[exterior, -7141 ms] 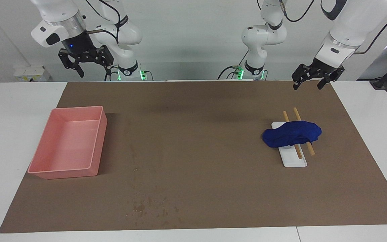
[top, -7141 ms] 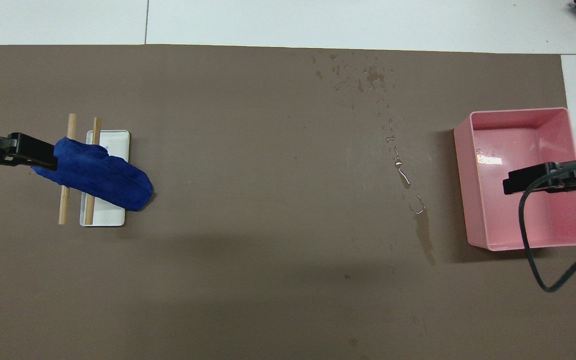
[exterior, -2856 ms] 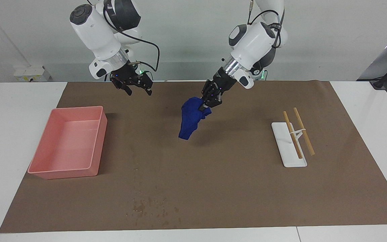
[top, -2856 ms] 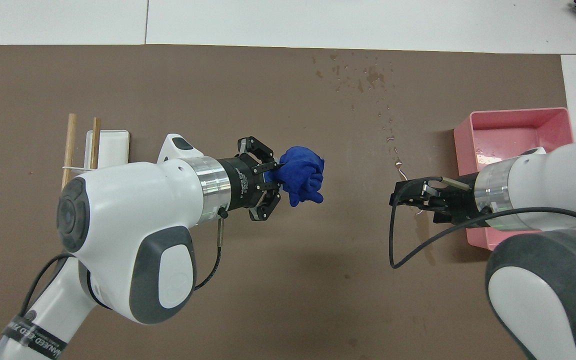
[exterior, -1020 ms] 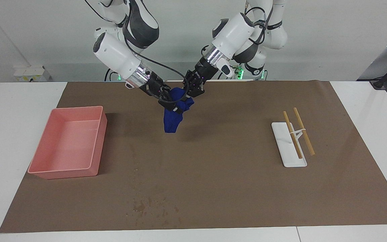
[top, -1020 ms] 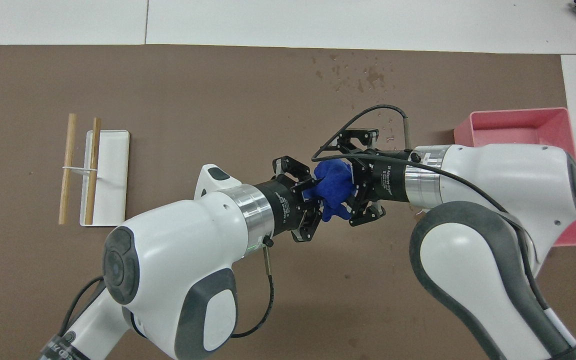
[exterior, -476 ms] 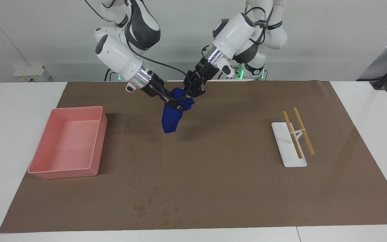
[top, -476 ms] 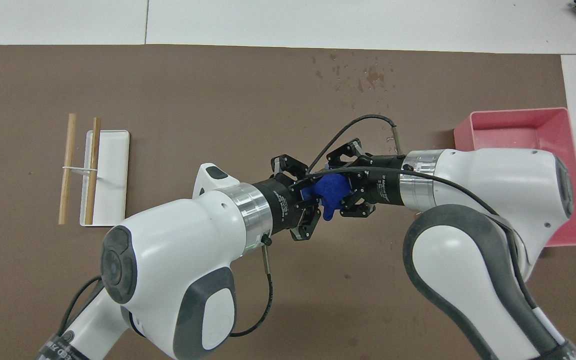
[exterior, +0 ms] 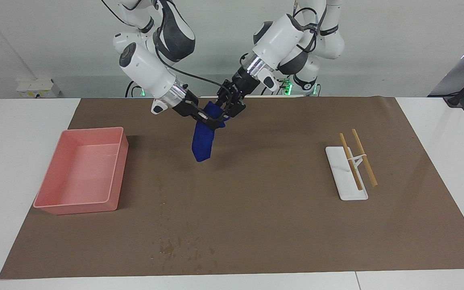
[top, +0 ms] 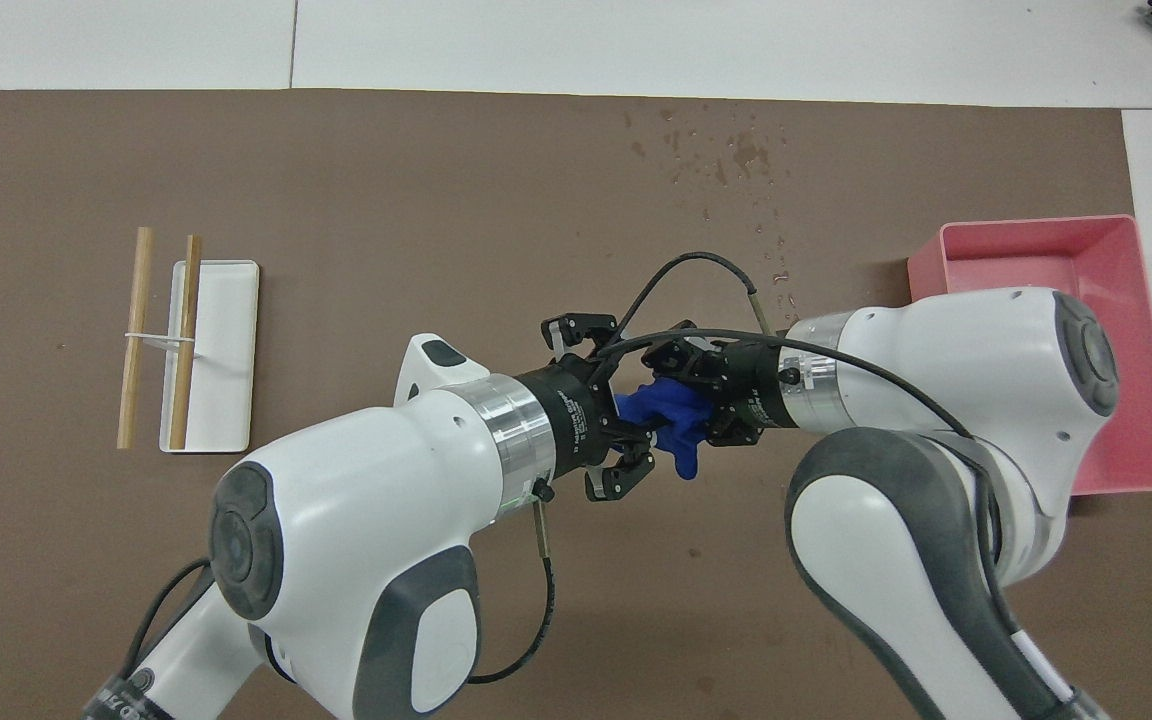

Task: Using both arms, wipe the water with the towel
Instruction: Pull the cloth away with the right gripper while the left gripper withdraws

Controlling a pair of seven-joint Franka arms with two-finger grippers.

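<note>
**Towel mid-handover, both grippers on it**

Since 0.5 s ago the right gripper has shifted a bit toward the left arm's end; towel hangs longer and straighter below them.

Jaws: right gripper (exterior: 210, 120) is pinched on the towel's (exterior: 203, 141) top bunch; left gripper (exterior: 227, 108) is right against the same bunch from the other side, its jaws already parting. Overhead view shows the blue wad (top: 664, 412) squeezed between the two black heads, left gripper (top: 626, 425), right gripper (top: 701, 405).

Towel is in the air over the mat (exterior: 256, 225), mid-table, nearer the robots than the water (exterior: 179, 249); its tail dangles free, not touching the mat.

Handling, as a judgement: soft, light, limp; no stiffness, so it'll drape and swing w/ any fast move. Not fragile, not slippery. Best held at the bunched top where folds stack thick; a thin single-layer pinch could slip out. For wiping, a loose pad below the jaws should press flat on the drops.

Farther out: tray (exterior: 81, 175) at the right arm's end, stand (exterior: 346, 179) w/ sticks at the left arm's end.

Count: 1 towel, 2 arms, 2 grippers, 1 tray, 1 stand, 2 sticks, 1 patch of scattered drops.
</note>
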